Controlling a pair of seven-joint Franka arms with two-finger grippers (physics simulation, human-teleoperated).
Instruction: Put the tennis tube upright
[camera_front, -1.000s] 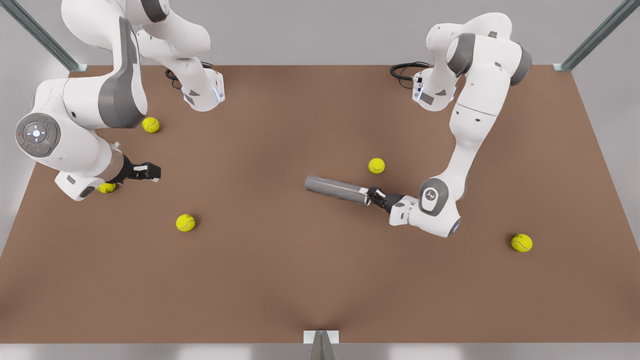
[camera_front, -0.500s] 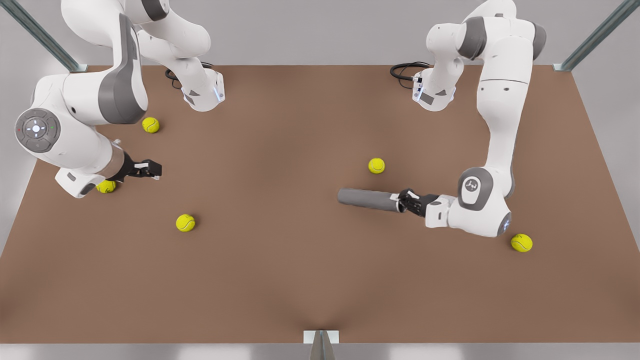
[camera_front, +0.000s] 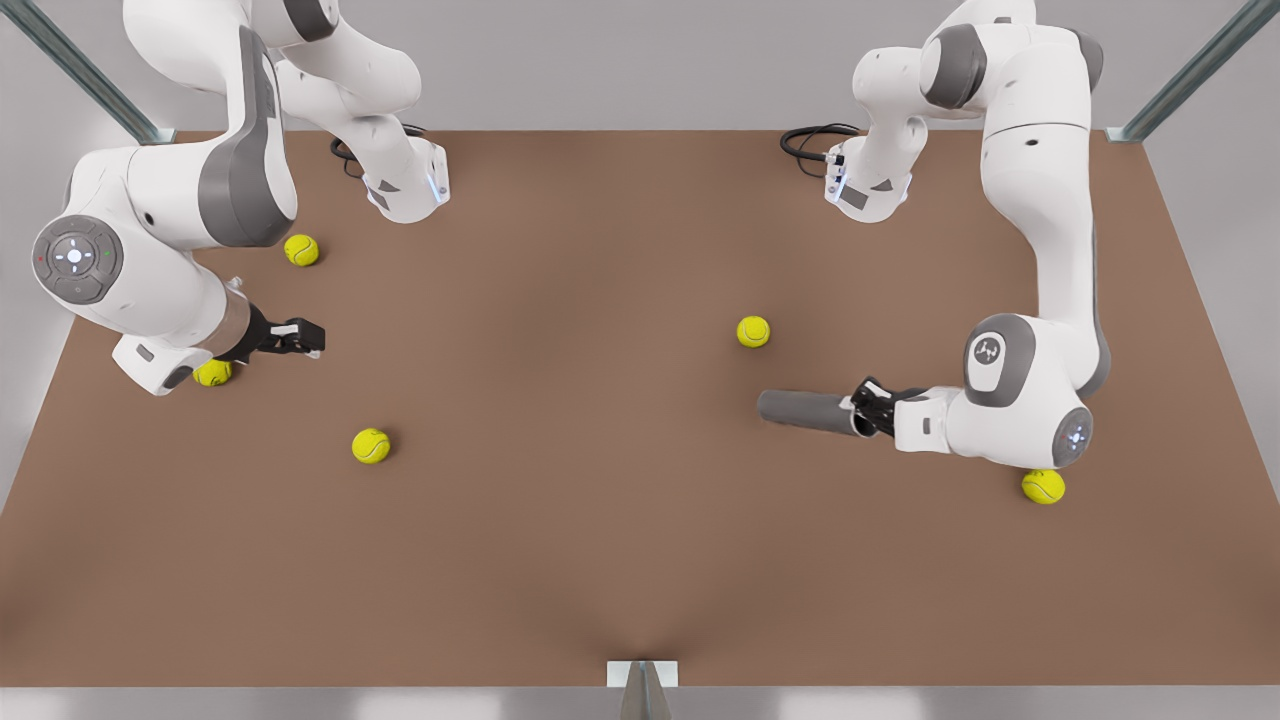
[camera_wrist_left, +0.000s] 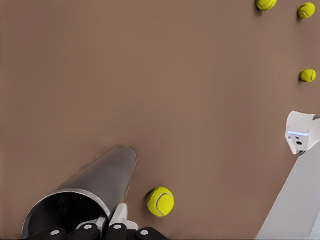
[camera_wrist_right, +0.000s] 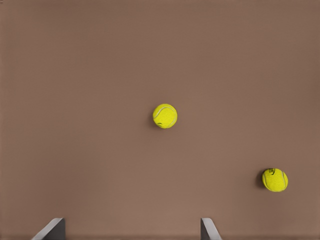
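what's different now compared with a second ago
The left claw, shut on the tennis tube at its open end, carried it toward the front view's right, now tilted with that end raised. The right claw stayed open by the front view's left edge, and the tennis balls stayed put.

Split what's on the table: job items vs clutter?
Job:
- tennis tube, held tilted, gripped at its open end
- left gripper, shut on the tube rim

Lying about:
- tennis balls
- right gripper, open, waiting over the table
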